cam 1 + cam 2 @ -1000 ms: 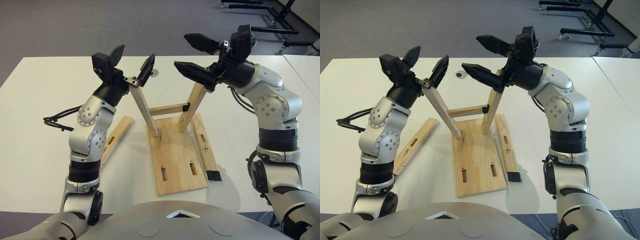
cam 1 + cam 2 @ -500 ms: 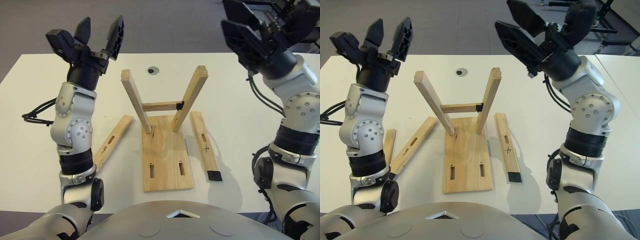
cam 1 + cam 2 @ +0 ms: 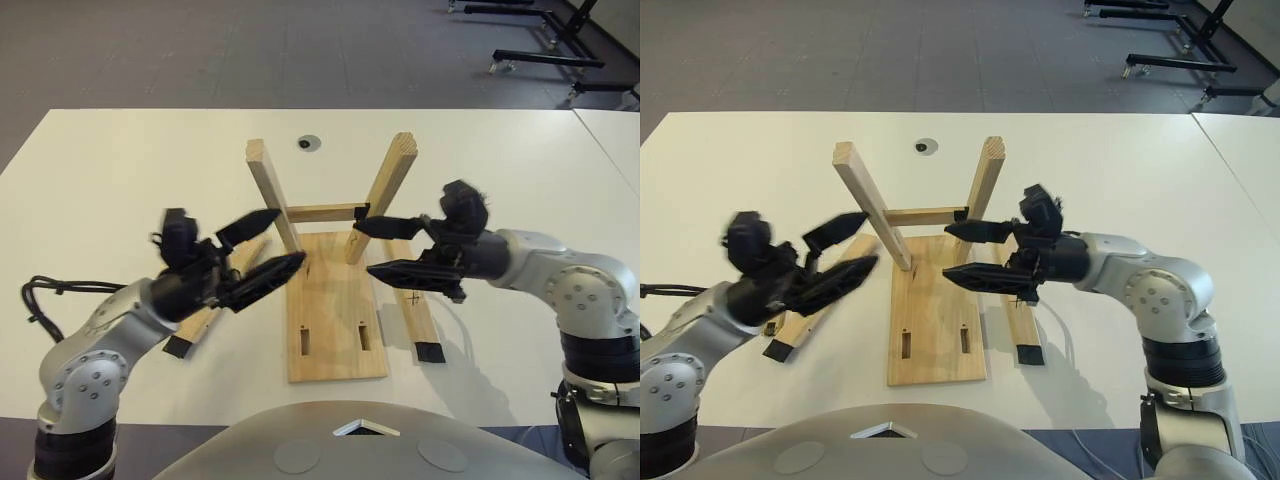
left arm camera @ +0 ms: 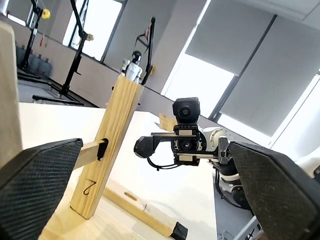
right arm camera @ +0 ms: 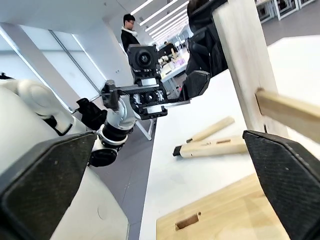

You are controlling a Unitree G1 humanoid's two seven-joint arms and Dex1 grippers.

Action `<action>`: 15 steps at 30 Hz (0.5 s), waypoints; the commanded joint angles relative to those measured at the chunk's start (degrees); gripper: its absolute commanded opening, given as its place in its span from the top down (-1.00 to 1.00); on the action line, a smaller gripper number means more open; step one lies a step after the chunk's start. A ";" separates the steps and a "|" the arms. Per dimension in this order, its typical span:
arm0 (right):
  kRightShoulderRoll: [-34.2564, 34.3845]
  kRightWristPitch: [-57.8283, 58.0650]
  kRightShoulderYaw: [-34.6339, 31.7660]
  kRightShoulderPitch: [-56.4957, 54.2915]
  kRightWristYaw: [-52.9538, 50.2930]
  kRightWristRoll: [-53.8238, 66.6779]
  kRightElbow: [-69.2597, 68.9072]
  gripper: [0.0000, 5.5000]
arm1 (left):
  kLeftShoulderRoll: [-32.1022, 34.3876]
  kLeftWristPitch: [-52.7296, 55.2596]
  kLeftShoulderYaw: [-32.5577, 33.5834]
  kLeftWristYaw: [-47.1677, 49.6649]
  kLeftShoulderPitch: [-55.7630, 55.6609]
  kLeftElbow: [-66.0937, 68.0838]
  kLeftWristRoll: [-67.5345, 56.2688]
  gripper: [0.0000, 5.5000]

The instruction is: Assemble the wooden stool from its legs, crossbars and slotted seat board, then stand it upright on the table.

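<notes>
The slotted seat board [image 3: 335, 315] lies flat mid-table. Two legs stand in its far slots, the left leg [image 3: 272, 195] and the right leg [image 3: 386, 188], leaning apart and joined by a crossbar [image 3: 320, 212]. One loose leg [image 3: 412, 300] lies right of the board. Another loose leg [image 3: 205, 320] lies left of it, under my left arm. My left gripper [image 3: 287, 238] hangs open just left of the standing legs. My right gripper [image 3: 365, 247] is open by the right leg. Both hold nothing. The right wrist view shows the left leg [image 5: 247, 65] and two sticks [image 5: 212, 145] beyond.
A round cable hole [image 3: 308, 143] sits in the table behind the legs. A black cable [image 3: 60, 287] loops at the left edge. A second table [image 3: 615, 130] adjoins on the right. Wheeled metal frames [image 3: 540, 55] stand on the floor far back.
Both arms came down a little and moved across to beside the standing legs, fingers pointing inward. A second ago the grippers were at the leg tops.
</notes>
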 commanded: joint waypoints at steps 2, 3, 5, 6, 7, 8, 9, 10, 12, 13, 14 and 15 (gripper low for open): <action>-1.57 -4.80 5.80 1.28 5.14 -9.05 1.42 -0.96 | 0.56 -0.25 -4.58 -1.12 -2.06 5.18 6.05 -0.95; -1.23 -5.52 6.55 1.03 5.58 -10.30 2.05 -0.96 | 0.61 -0.62 -4.93 -1.50 -2.64 6.74 7.27 -0.95; -1.10 -7.67 8.50 -0.13 7.27 -13.49 3.40 -0.96 | 1.79 -1.01 -6.25 -2.32 -4.54 9.04 10.92 -0.95; -1.05 -8.50 9.20 -0.84 7.99 -14.83 4.20 -0.96 | 2.29 -1.49 -6.65 -3.16 -6.00 10.14 12.59 -0.95; -0.99 -9.39 9.98 -1.75 8.68 -16.30 5.43 -0.96 | 2.54 -1.98 -6.81 -3.82 -7.30 11.27 13.83 -0.95; -0.78 -10.46 10.65 -2.58 9.23 -17.95 6.91 -0.96 | 2.56 -2.43 -6.81 -4.51 -8.48 12.43 14.76 -0.95; 0.02 -11.56 11.08 -3.99 9.32 -19.60 9.46 -0.96 | 2.59 -3.06 -6.91 -5.32 -9.89 13.96 15.90 -0.95; 0.50 -12.89 11.64 -5.24 9.60 -21.41 11.76 -0.96 | 2.67 -3.54 -7.26 -6.32 -11.26 15.52 16.92 -0.95; 0.36 -16.34 12.57 -7.11 11.54 -24.96 15.96 -0.96 | 2.57 -5.34 -9.94 -8.64 -15.41 19.96 21.22 -0.95; 0.47 -17.40 12.51 -8.58 12.41 -26.04 18.09 -0.96 | 2.16 -5.76 -11.21 -9.33 -17.74 21.88 22.95 -0.95; 0.64 -18.19 12.19 -9.85 13.06 -26.72 19.71 -0.96 | 1.81 -6.07 -12.17 -10.10 -19.37 22.76 24.00 -0.95; 1.02 -18.64 11.60 -11.45 13.40 -27.04 21.34 -0.96 | 1.55 -6.30 -12.64 -10.86 -20.42 23.04 24.47 -0.95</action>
